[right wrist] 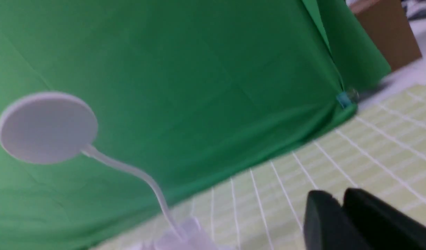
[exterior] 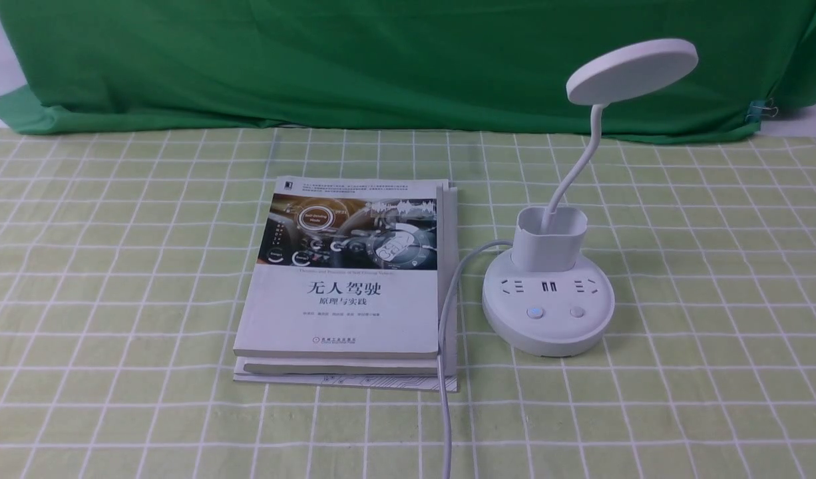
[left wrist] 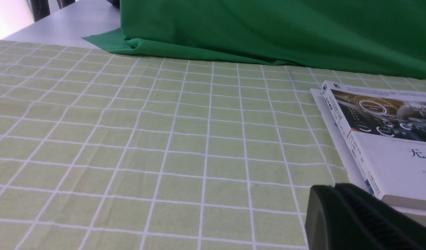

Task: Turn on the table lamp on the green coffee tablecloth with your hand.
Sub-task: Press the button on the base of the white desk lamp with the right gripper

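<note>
The table lamp [exterior: 548,306] is seen standing upright on the green coffee tablecloth [exterior: 701,319], to the right of the stacked books [exterior: 341,286] and apart from them. Its white disc head [exterior: 633,71] is held up, tilted, by a curved gooseneck [exterior: 578,169], which is set in a cup-shaped holder [exterior: 550,246] at the back of the round base. On the front of the base 2 buttons are seen: the left button [exterior: 535,313] is tinted blue, the right button [exterior: 577,311] is pale grey.

A grey cable [exterior: 449,313] is laid from the lamp along the right side of the books and out past the near edge of the front view. The top book's cover is printed with a car dashboard. The cloth is backed by a dark green backdrop [exterior: 408,60], on which 1 clip [exterior: 759,110] is fixed near the right end.

The left gripper [left wrist: 333,186] is shown with its 2 fingertips brought together, closed on nothing. The right gripper [right wrist: 334,194] is shown blurred, with 2 dark tips close together; whether its jaws are fully closed or slightly parted cannot be told. In the right wrist view the lamp's head and gooseneck are seen apart from the tips.
</note>
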You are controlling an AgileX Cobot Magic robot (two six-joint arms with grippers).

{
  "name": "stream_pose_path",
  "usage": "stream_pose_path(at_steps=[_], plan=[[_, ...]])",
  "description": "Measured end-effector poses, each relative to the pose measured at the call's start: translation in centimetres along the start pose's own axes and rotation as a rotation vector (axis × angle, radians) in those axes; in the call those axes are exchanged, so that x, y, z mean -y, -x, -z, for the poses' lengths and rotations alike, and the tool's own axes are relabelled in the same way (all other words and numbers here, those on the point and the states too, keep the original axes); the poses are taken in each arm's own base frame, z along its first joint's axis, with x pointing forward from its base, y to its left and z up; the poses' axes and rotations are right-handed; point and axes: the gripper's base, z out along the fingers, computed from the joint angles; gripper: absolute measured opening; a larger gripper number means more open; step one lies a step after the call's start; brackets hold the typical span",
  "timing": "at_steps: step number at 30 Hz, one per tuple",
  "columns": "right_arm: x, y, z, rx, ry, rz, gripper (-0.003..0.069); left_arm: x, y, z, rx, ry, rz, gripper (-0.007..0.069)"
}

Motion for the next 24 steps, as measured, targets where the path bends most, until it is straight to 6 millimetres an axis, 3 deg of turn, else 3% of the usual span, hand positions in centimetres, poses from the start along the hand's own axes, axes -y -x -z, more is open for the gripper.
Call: stream_pose_path(at_steps=[2, 5, 9, 10, 11, 16, 24], plan=[[-0.8, 1.0, -0.4, -0.092, -0.014, 0.058, 0.0041, 0.0, 0.0, 0.0, 0.000, 0.000, 0.000, 0.0003], [-2.2, 2.6, -1.5, -0.239, -0.016, 0.167, 0.0032, 0.0, 0.0, 0.0, 0.000, 0.000, 0.000, 0.0003], [-4.7, 4.4, -4.8, -0.598, -0.006, 0.377, 0.0031, 0.0, 0.0, 0.0, 0.000, 0.000, 0.000, 0.0003], [-4.8, 4.4, -5.0, -0.615, -0.005, 0.386, 0.0031, 0.0, 0.0, 0.0, 0.000, 0.000, 0.000, 0.0003], [-5.6, 4.5, -6.7, -0.743, 0.007, 0.449, 0.0031, 0.0, 0.0, 0.0, 0.000, 0.000, 0.000, 0.0003], [-6.4, 2.6, -11.9, -1.011, 0.011, 0.540, 0.0031, 0.0, 0.0, 0.0, 0.000, 0.000, 0.000, 0.0003], [-7.9, -3.3, -20.1, -1.261, 0.105, 0.599, 0.0031, 0.0, 0.0, 0.0, 0.000, 0.000, 0.000, 0.0003]])
